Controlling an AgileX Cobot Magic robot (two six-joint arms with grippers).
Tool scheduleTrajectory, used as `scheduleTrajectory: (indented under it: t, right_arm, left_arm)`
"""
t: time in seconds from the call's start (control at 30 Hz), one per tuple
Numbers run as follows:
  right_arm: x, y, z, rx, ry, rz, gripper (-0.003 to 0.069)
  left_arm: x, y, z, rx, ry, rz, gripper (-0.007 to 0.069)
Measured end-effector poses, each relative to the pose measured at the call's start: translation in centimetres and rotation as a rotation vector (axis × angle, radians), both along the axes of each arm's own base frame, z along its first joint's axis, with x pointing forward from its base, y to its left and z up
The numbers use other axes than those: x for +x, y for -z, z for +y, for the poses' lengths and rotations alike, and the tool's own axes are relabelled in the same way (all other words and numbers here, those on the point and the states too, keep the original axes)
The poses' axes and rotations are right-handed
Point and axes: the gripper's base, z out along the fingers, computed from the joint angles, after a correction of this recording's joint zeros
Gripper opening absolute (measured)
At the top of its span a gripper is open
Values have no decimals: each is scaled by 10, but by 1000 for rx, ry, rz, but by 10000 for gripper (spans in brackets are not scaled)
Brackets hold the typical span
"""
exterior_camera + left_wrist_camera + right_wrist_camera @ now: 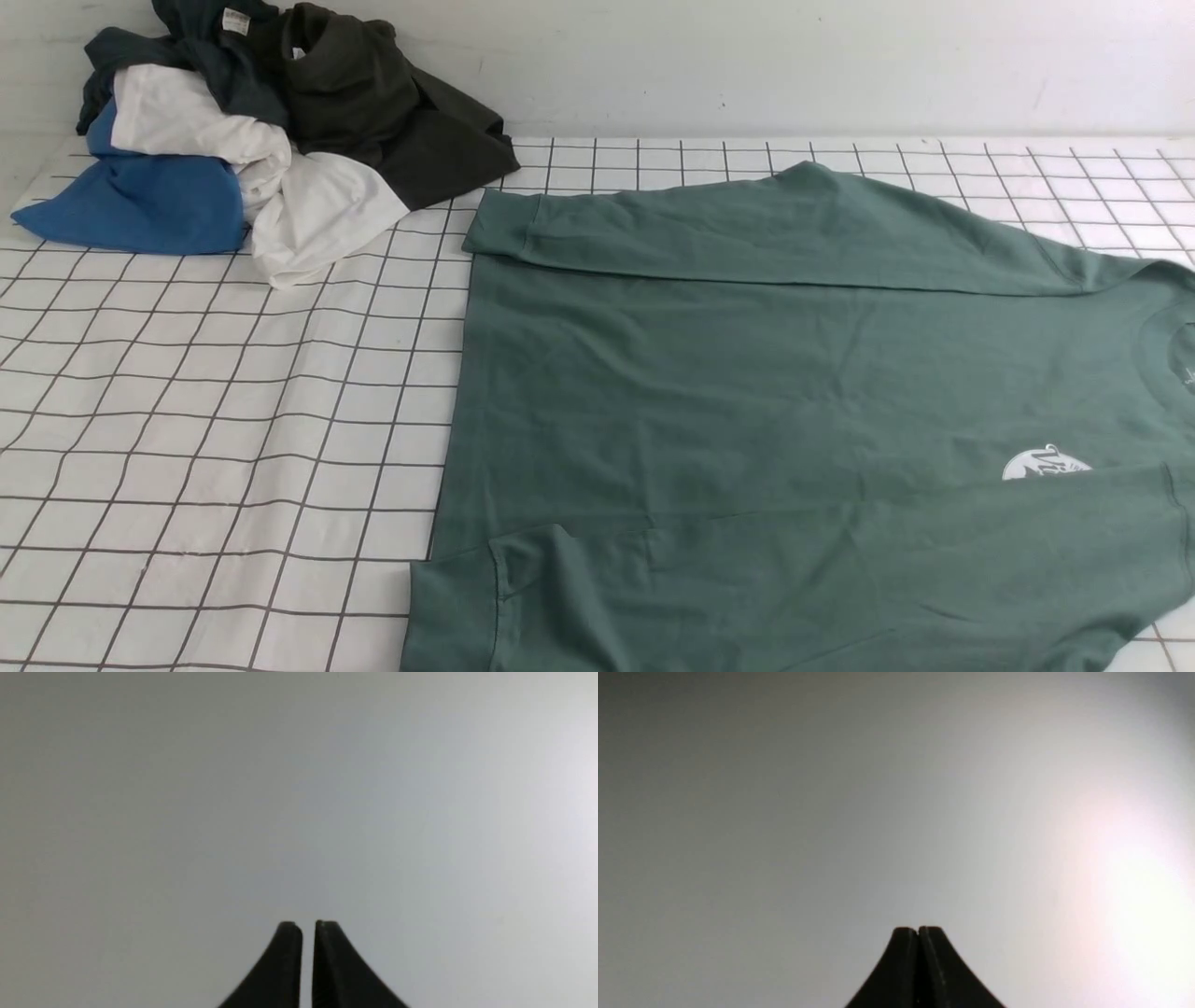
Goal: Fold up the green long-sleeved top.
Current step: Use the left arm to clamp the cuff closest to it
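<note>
The green long-sleeved top (747, 392) lies flat on the checked table, filling the right half of the front view, with its ribbed neck (1167, 345) at the right edge and its hem toward the middle. A white chest logo (1046, 462) faces up. The far sleeve (747, 224) is laid along the body's far side. The near sleeve's cuff (523, 579) lies on the body by the front edge. Neither arm appears in the front view. My left gripper (308, 926) shows only a thin slit between its fingers, with nothing in it. My right gripper (918, 929) is shut and empty. Both wrist views show only blank pale grey.
At the far left corner is a heap of other garments: blue (140, 201), white (308, 210), dark olive-black (392, 112) and dark teal (205, 47). The white grid-patterned table cover (233, 420) shows bare to the left of the top. A pale wall (747, 56) stands behind.
</note>
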Motion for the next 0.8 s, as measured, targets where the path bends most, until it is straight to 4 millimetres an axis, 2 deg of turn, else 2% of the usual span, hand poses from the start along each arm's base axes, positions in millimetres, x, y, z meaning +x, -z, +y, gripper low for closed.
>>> scheduleTrajectory:
  t: [0.07,0.1,0.13,0.23,0.3,0.33,0.37,0.4,0.47,0.5,0.57,0.6,0.63,0.7,0.73,0.8]
  right_arm:
    - [-2,-1,0,8,-4,-23,-14]
    - [-2,-5,0,10,-6,-26,-14]
    - [-2,-5,0,10,-6,-20,-14]
    - [3,-36,3,-48,7,54,-14]
    - [11,-52,5,-87,15,134,-14]
    - [13,-57,5,-91,16,144,-14]
    - [25,-68,6,-128,38,268,-14]
    - [27,-69,5,-126,39,283,-14]
    - [44,-76,4,-163,75,445,-14]
    - [60,-77,1,-184,110,608,-14]
    - [84,-72,-4,-229,167,836,-14]
    - [92,-65,-6,-243,190,953,-14]
    - [94,-66,-7,-249,197,973,-14]
    - [115,-49,-9,-284,212,1274,-14]
    - [121,-43,-7,-306,198,1391,-14]
    - [133,-37,3,-377,144,1550,-14]
  left_arm:
    - [-2,-4,0,-22,26,-17,26]
    - [-6,-18,-2,-42,72,-44,26]
    - [-6,-20,-2,-42,78,-47,26]
    - [-10,-75,-7,5,112,-52,13]
    - [1,-99,-10,58,91,21,1]
    - [1,-99,-10,58,91,21,1]
    - [21,-109,-11,98,61,153,-6]
    - [24,-111,-11,101,60,159,-6]
    - [52,-109,-11,107,40,348,-8]
    - [79,-101,-10,105,27,529,-8]
    - [112,-79,-9,86,7,843,-8]
    - [121,-71,-9,70,6,960,-8]
    - [123,-66,-9,63,5,1011,-8]
    - [140,-45,-17,36,31,1318,-8]
    - [145,-36,-23,40,57,1444,-8]
    - [154,-26,-39,92,129,1586,-8]
